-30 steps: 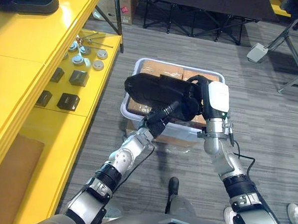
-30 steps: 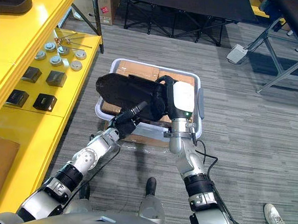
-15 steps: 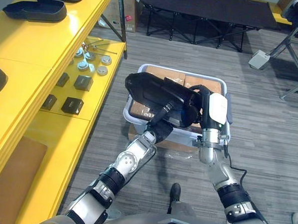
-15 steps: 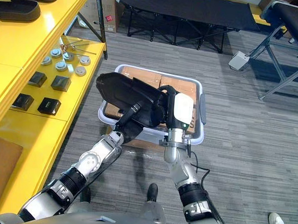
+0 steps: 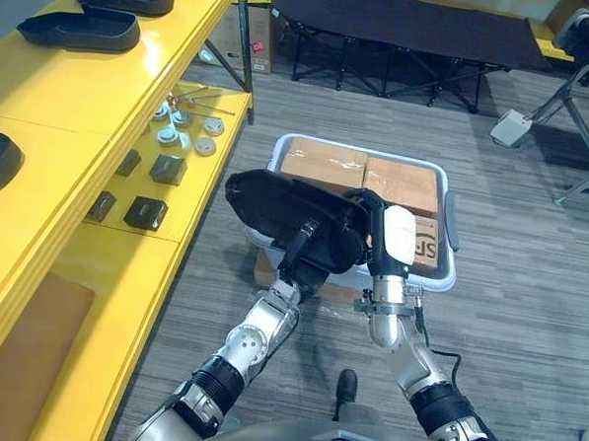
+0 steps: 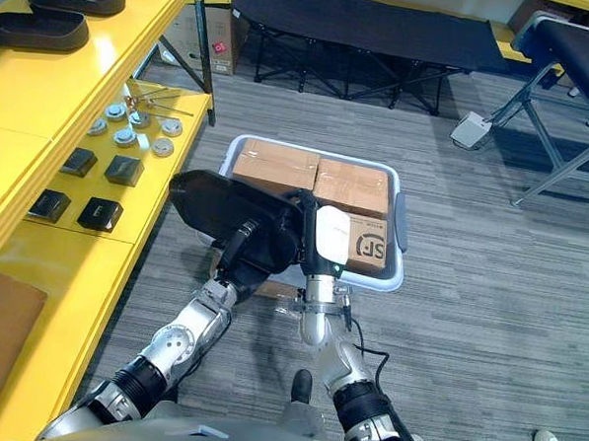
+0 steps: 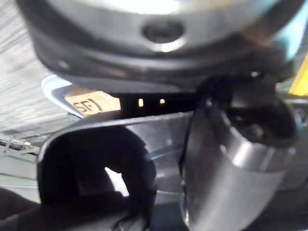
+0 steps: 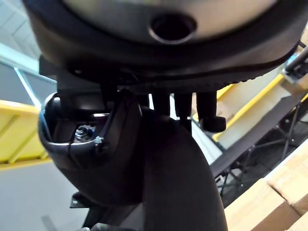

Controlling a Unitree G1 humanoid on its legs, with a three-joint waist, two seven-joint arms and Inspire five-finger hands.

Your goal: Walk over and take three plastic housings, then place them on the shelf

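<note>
Here, in the left eye view, a black plastic housing (image 5: 276,202) hangs between both hands above the near left corner of a pale bin (image 5: 450,229), which stands on a cardboard box on the grey floor (image 5: 526,322). The left hand (image 5: 311,249) comes up from below and grips the housing's near edge. Its thumb lies across the top face and its fingers are tucked beneath. The right hand (image 5: 396,241), white cover uppermost, sits against the housing's right end, and its fingers are hidden behind the dark shell. Cardboard boxes (image 5: 329,166) fill the bin. To the left stands a yellow shelf (image 5: 64,100), with more black housings (image 5: 82,30) on its upper level. Black blocks (image 5: 145,213) and round metal parts (image 5: 185,136) lie on its lower level.

The right eye view shows the same hold. The housing (image 6: 216,202) is raised clear of the boxes, with the left hand (image 6: 248,253) under its near edge and the right hand (image 6: 331,237) at its right end.

In the left wrist view the housing's curved dark wall (image 7: 86,144) sits just past the hand, with the bin's rim (image 7: 53,84) beyond it. The fingers are too blurred to make out.

In the right wrist view the fingers (image 8: 208,108) run in a row down the far side of the housing's wall (image 8: 168,168), one tip hooked over its edge. The hand's bulk is on the near side, so the wall is pinched between them.
</note>
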